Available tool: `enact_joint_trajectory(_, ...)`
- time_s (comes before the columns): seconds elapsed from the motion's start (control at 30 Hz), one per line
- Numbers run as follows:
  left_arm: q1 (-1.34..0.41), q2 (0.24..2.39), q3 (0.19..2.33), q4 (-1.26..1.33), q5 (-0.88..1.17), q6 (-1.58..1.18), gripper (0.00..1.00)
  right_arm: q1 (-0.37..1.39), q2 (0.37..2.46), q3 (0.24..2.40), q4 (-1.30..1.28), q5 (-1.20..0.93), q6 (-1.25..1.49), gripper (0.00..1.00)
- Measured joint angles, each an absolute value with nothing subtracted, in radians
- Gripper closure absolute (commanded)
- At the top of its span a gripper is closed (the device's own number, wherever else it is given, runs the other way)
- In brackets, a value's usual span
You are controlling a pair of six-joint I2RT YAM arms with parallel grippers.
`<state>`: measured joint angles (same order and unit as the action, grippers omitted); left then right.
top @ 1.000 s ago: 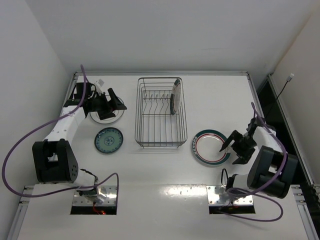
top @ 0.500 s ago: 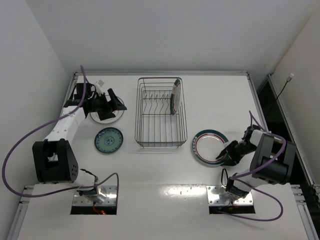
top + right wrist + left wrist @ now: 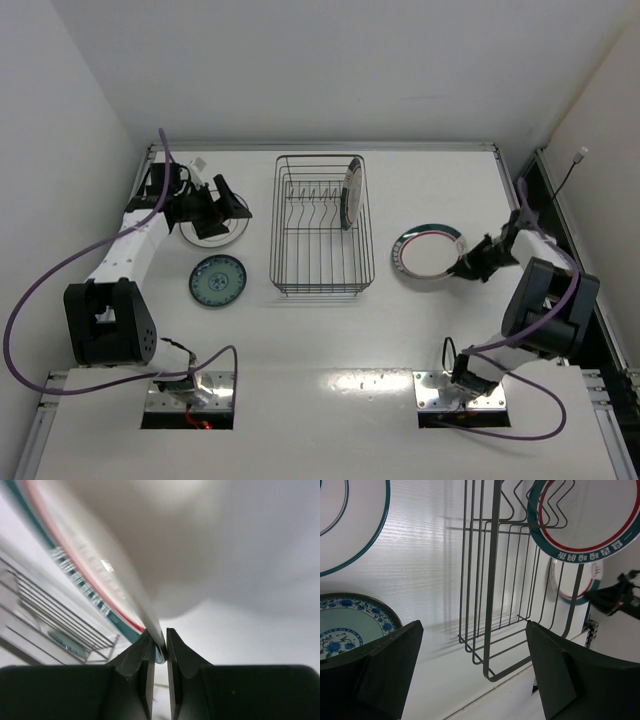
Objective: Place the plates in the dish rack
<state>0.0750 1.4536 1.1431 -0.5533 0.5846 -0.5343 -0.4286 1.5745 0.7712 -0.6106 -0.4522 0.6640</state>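
- Right gripper (image 3: 161,641) clamps the tilted ringed plate (image 3: 428,250) by its rim, arm folded low, right of dish rack (image 3: 320,225).
- Left gripper (image 3: 230,208) spread wide, hovering over pale plate (image 3: 192,237), left of dish rack.

White table (image 3: 430,190), plain white walls (image 3: 330,70), thin black cable (image 3: 566,178) at right
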Motion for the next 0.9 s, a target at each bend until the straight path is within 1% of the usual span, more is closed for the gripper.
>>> enact_joint_trajectory(0.2, 0.075, 1.458, 1.151, -0.570, 0.580, -0.533, 0.18, -0.384, 1.542, 1.180, -0.693, -0.258, 0.682, 1.00)
enact_joint_trajectory(0.33, 0.075, 1.472, 1.171, -0.580, 0.573, -0.532, 0.18, -0.287, 1.499, 1.325, -0.687, -0.180, 0.692, 1.00)
enact_joint_trajectory(0.47, 0.075, 1.476, 1.185, -0.594, 0.548, -0.530, 0.18, -0.141, 1.479, 1.449, -0.761, -0.082, 0.696, 1.00)
enact_joint_trajectory(0.67, 0.075, 1.475, 1.181, -0.596, 0.524, -0.528, 0.18, 0.149, 1.486, 1.689, -0.872, 0.138, 0.688, 1.00)
enact_joint_trajectory(0.73, 0.075, 1.475, 1.178, -0.598, 0.517, -0.528, 0.18, 0.231, 1.511, 1.785, -0.912, 0.210, 0.680, 1.00)
enact_joint_trajectory(0.9, 0.075, 1.475, 1.175, -0.603, 0.500, -0.527, 0.18, 0.408, 1.689, 2.098, -1.023, 0.374, 0.654, 1.00)
